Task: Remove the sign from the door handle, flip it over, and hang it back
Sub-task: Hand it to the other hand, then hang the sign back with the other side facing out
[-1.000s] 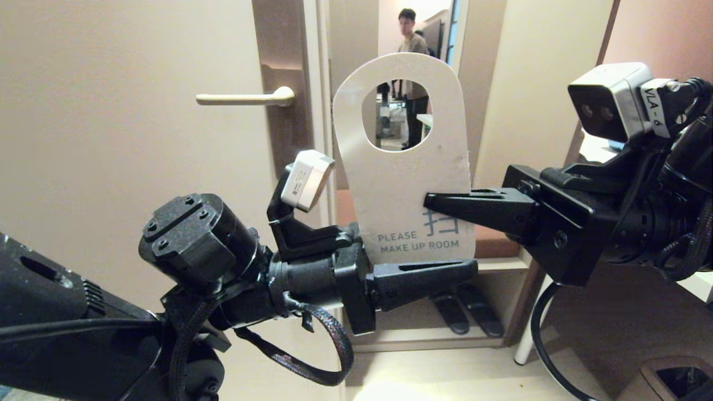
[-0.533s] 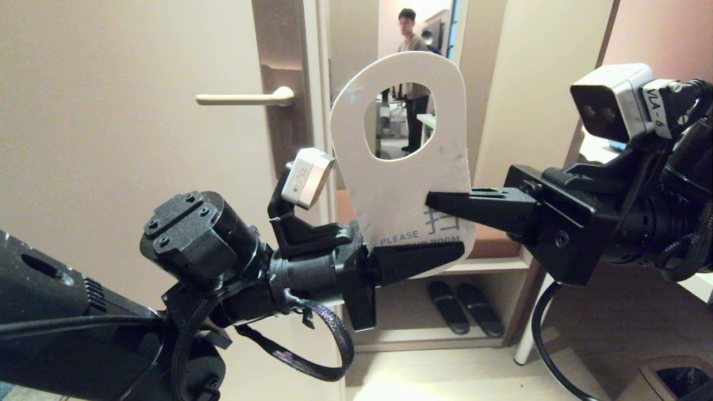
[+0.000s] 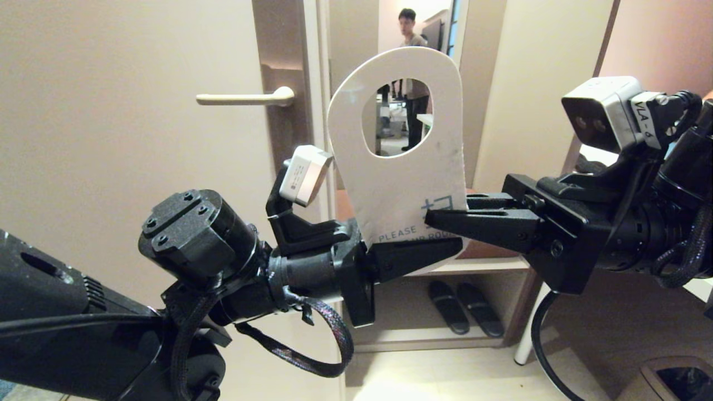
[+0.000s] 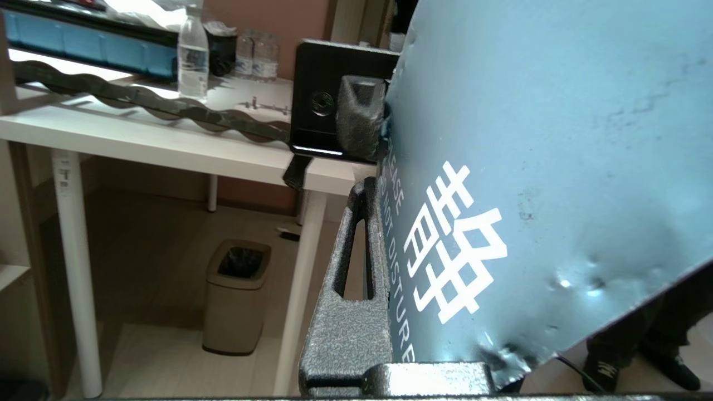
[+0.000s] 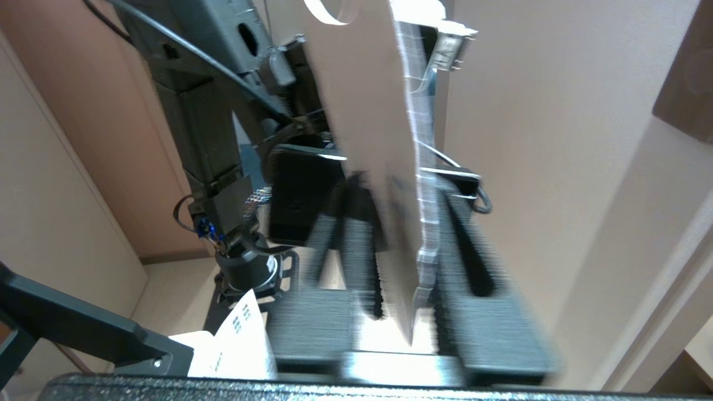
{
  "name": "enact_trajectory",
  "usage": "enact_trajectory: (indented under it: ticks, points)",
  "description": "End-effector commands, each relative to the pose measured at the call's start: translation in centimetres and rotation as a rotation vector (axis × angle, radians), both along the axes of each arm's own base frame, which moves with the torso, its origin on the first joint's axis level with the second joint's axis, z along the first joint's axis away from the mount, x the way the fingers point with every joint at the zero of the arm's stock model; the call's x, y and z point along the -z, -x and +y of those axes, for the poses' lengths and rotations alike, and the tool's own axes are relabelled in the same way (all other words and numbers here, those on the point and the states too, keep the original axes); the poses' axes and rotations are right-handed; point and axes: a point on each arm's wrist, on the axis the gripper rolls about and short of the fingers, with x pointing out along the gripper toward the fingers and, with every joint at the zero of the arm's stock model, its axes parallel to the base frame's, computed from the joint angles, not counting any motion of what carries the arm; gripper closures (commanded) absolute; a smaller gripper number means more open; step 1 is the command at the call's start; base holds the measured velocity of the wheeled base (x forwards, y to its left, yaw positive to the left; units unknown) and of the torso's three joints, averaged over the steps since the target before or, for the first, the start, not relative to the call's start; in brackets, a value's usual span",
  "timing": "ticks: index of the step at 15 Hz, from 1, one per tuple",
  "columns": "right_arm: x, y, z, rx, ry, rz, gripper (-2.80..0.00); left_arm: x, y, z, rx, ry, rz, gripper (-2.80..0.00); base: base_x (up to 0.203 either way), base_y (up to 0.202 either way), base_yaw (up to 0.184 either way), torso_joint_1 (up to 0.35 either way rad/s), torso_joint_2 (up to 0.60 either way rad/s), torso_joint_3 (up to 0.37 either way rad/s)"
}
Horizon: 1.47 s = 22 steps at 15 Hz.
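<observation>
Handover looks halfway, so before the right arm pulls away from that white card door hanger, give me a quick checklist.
1. Left gripper clamped on the flat white card sign, at its bottom edge: ok.
2. Right gripper fingers parted, straddling the sign with gaps either side: ok.
3. Sign upright, round hole on top: ok.
4. Cream lever door handle bare and unobstructed: ok.
5. Left grip firm enough to hold alone: cannot tell.
6. Person reflected in the mirror, away from both arms: ok.
</observation>
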Motion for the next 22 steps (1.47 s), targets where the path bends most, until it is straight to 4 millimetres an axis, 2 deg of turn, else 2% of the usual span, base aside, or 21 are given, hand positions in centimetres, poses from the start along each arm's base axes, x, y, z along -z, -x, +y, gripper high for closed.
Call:
enact_trajectory:
  ticks: [1, 6, 9, 12, 15, 16, 18, 20, 22]
  points:
    - [0.1, 0.0, -0.3, 0.006, -0.001, -0.004, -2.8, -0.4, 0.1, 0.3, 0.003, 0.029, -0.029, 0.0, 0.0, 0.0, 0.0, 0.0, 0.0, 0.0]
    - [-0.9, 0.4, -2.5, 0.078, -0.019, -0.04, -2.8, -0.9, 0.2, 1.1, -0.016, 0.037, -0.039, 0.0, 0.0, 0.0, 0.0, 0.0, 0.0, 0.0]
    - [-1.4, 1.3, -5.4, 0.179, -0.029, -0.075, -2.8, -1.3, 0.8, 2.5, -0.037, 0.036, -0.046, 0.0, 0.0, 0.0, 0.0, 0.0, 0.0, 0.0]
    - [-1.5, 3.8, -8.5, 0.33, -0.045, -0.113, -2.8, -1.8, 2.8, 4.4, -0.044, 0.037, -0.054, 0.0, 0.0, 0.0, 0.0, 0.0, 0.0, 0.0]
    - [-0.3, 6.9, -10.2, 0.496, -0.058, -0.119, -2.8, -1.6, 4.5, 6.9, -0.094, 0.024, -0.084, 0.0, 0.0, 0.0, 0.0, 0.0, 0.0, 0.0]
    - [0.1, 7.8, -10.5, 0.539, -0.06, -0.125, 0.0, -1.6, 5.0, 7.9, -0.118, 0.021, -0.095, 0.0, 0.0, 0.0, 0.0, 0.0, 0.0, 0.0]
    - [1.1, 9.2, -11.0, 0.594, -0.058, -0.124, 0.0, -1.5, 6.2, 9.7, -0.154, 0.019, -0.106, 0.0, 0.0, 0.0, 0.0, 0.0, 0.0, 0.0]
    - [2.3, 9.6, -11.2, 0.68, -0.037, -0.116, 0.0, -1.4, 7.4, 11.3, -0.183, 0.02, -0.111, 0.0, 0.0, 0.0, 0.0, 0.0, 0.0, 0.0]
    - [4.3, 9.7, -11.7, 0.819, 0.011, -0.07, 0.0, -1.4, 8.2, 12.5, -0.21, 0.026, -0.119, 0.0, 0.0, 0.0, 0.0, 0.0, 0.0, 0.0]
